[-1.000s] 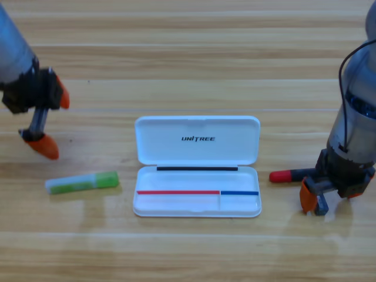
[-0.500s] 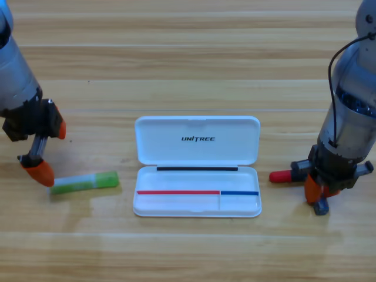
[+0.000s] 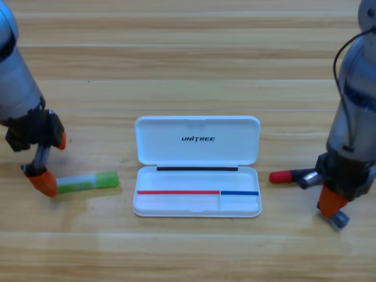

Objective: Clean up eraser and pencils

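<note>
Two light, stiff, slippery pens: we'd grip the green pen (image 3: 88,182) mid-barrel, just right of the left tool (image 3: 46,163), spread wide. The right tool (image 3: 330,205) stands over the black pen (image 3: 292,175); we're closing it.

On the bench (image 3: 188,70) lie 2 pencils: 1 pale-green pencil (image 3: 88,182) with a green cap and 1 black pencil (image 3: 288,175) with a red cap, partly hidden. There is 1 open white case (image 3: 197,164). 2 arms show, carrying 1 left tool (image 3: 44,161) and 1 right tool (image 3: 332,205).
</note>
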